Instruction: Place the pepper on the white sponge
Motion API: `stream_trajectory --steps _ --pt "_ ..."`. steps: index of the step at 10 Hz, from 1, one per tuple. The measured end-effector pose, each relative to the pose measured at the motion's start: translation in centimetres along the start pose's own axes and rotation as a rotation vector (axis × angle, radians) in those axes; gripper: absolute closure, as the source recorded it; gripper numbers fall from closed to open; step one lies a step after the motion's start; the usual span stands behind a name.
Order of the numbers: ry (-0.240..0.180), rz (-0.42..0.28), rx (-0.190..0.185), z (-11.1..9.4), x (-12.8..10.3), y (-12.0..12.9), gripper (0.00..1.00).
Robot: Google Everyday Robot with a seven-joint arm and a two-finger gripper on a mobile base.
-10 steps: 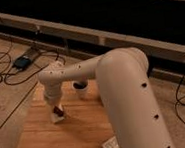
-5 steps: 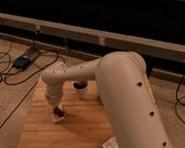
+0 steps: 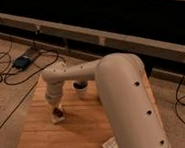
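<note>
Pepper and gripper together over the white sponge on the counter.

The pepper, a small dark red shape, lies right on top of the white sponge near the left middle of the wooden counter. The gripper points down directly above it, at the pepper; how far it is open cannot be told. A dark-topped cup behind is partly hidden by the arm; a white tag sits at the counter's front edge.
</note>
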Motion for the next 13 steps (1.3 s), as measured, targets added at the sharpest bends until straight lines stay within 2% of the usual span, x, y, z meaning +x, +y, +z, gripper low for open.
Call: stream_trajectory --steps 7,9,11,13 --pt "0.004 0.003 0.016 -0.4 0.0 -1.1 0.2" --pt "-0.013 0.007 0.021 -0.9 -0.1 -1.3 0.2" --pt "-0.045 -0.006 0.006 -1.7 -0.4 -1.0 0.2" --pt "-0.048 -0.004 0.006 -1.8 -0.3 -1.1 0.2"
